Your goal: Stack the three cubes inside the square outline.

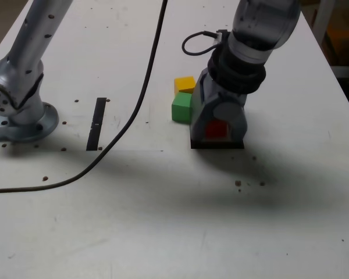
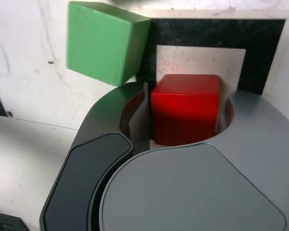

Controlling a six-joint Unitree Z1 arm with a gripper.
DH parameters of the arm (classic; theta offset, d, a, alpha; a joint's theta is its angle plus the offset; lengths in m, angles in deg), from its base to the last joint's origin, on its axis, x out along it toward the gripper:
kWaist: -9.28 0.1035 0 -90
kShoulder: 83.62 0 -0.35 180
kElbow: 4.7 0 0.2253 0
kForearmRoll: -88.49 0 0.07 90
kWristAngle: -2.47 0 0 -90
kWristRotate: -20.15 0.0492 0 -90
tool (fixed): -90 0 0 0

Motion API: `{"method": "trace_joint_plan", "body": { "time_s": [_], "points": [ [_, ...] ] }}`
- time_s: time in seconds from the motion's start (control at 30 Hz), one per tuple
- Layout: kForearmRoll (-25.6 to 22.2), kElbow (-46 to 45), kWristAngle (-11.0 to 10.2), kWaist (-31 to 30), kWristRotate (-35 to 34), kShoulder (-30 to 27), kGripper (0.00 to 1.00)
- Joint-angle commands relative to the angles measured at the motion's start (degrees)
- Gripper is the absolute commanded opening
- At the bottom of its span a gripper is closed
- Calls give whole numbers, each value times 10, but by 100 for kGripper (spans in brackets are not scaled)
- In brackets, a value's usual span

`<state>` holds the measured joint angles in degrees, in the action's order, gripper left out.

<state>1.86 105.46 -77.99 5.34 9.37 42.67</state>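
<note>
The red cube (image 1: 216,129) (image 2: 185,108) rests on the white inside of the square outline (image 1: 216,145) (image 2: 207,33), between the jaws of my gripper (image 1: 216,132) (image 2: 184,103). The jaws stand slightly apart from it, with a thin gap showing on each side in the wrist view, so the gripper is open. The green cube (image 1: 181,107) (image 2: 106,41) sits on the table just outside the outline, at its corner on the exterior view's left. The yellow cube (image 1: 185,85) lies right behind the green one.
A straight black tape strip (image 1: 96,123) lies towards the exterior view's left, near the arm's base (image 1: 20,119). A black cable (image 1: 134,110) curves across the table between the strip and the cubes. Small dark specks dot the white tabletop.
</note>
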Motion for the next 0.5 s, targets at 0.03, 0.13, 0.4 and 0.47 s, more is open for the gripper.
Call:
{"method": "trace_joint_plan", "body": {
  "time_s": [0.03, 0.13, 0.4, 0.47],
  "points": [
    [-11, 6, -8, 1, -3, -8, 96],
    [-17, 16, -16, 1, -4, -12, 100],
    [-84, 51, -56, -4, -3, -69, 100],
    [-106, 54, -67, 1, 0, -84, 100]
  ]
}}
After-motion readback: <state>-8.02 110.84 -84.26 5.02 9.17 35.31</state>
